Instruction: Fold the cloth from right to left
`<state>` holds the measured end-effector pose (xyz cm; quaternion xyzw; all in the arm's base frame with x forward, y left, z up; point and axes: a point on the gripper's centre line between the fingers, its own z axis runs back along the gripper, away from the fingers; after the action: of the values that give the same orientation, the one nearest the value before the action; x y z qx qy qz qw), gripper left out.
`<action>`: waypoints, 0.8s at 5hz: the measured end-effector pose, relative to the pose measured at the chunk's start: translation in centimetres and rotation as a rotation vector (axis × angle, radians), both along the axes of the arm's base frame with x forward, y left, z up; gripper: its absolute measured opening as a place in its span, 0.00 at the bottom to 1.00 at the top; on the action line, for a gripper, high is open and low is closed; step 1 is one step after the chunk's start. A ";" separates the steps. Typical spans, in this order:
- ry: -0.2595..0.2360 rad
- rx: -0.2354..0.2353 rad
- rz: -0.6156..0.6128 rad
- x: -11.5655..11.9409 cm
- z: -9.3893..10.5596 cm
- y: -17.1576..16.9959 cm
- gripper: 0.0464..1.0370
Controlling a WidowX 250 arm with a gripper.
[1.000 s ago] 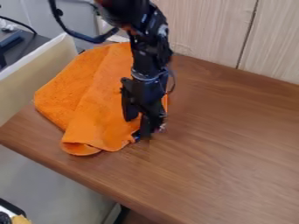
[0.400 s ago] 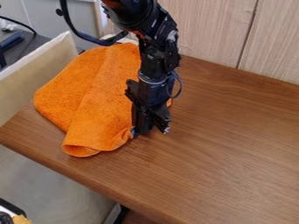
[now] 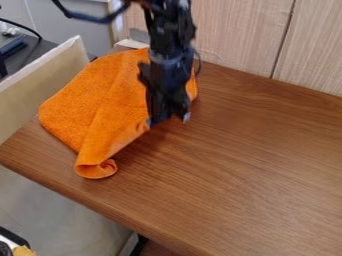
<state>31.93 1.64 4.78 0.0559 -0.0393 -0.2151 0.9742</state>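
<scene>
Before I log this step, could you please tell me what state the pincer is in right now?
Pincer: closed on the edge of the orange cloth.

I saw the orange cloth (image 3: 100,107) lying rumpled and partly folded on the brown wooden table (image 3: 247,160), one end curled into a loop near the table's edge.

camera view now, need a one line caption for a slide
Black gripper at the right edge of an orange cloth, its near corner curled on the wooden table.
</scene>
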 end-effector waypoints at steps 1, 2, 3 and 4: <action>-0.058 -0.030 0.075 2.2 2.7 2.1 0.03; -0.098 -0.049 0.154 4.0 5.0 5.0 0.03; -0.067 -0.075 0.270 5.2 3.6 9.2 0.03; 0.007 -0.080 0.359 5.2 0.3 12.4 0.03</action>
<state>37.15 14.02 5.11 0.0227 -0.0338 -0.0363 0.9985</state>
